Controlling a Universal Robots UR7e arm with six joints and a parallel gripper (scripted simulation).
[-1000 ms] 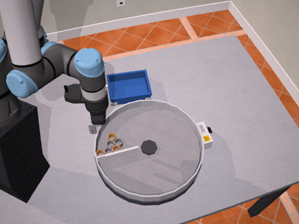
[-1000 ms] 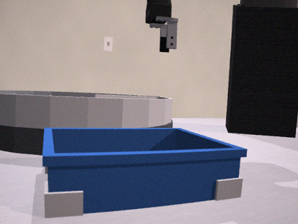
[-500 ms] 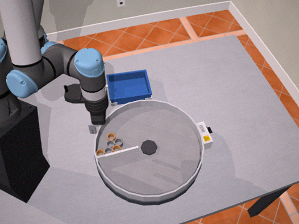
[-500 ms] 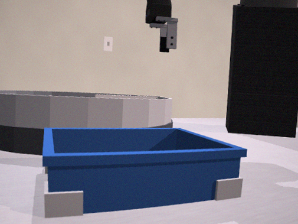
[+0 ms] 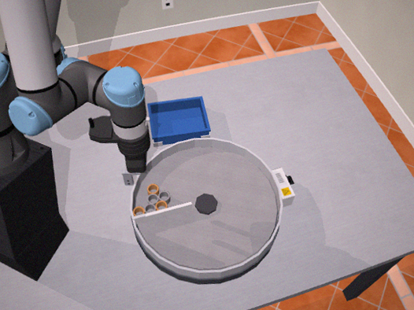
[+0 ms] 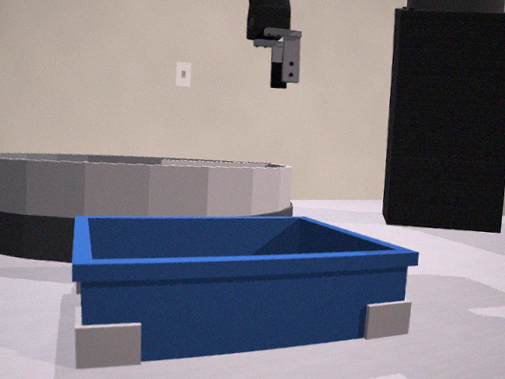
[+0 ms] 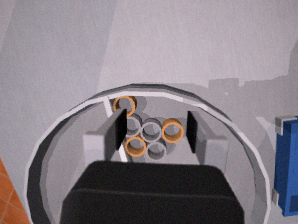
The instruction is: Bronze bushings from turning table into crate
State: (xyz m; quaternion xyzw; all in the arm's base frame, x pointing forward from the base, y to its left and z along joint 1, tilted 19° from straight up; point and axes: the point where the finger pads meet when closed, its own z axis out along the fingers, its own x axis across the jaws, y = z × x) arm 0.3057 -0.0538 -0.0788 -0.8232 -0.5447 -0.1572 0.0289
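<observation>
The round turning table (image 5: 206, 207) holds a cluster of bushings at its left rim, against a white bar (image 5: 169, 210). Three bronze bushings (image 5: 153, 189) (image 5: 161, 205) (image 5: 139, 211) sit among three steel bushings (image 5: 164, 196) (image 5: 153, 199) (image 5: 150, 208). My gripper (image 5: 132, 176) hangs high above this cluster, open and empty; it also shows in the exterior view (image 6: 281, 75). In the wrist view the open fingers frame the bushings far below: bronze bushings (image 7: 124, 104) (image 7: 171, 130) (image 7: 135, 146) and steel bushings (image 7: 150, 131) (image 7: 157, 150). The blue crate (image 5: 178, 119) is empty.
The crate (image 6: 239, 275) stands just behind the turning table's rim (image 6: 127, 184), held by grey corner blocks. A black hub (image 5: 206, 203) marks the table's centre. A white control box (image 5: 283, 186) sits at its right rim. The arm's black pedestal (image 5: 15, 195) is at the left.
</observation>
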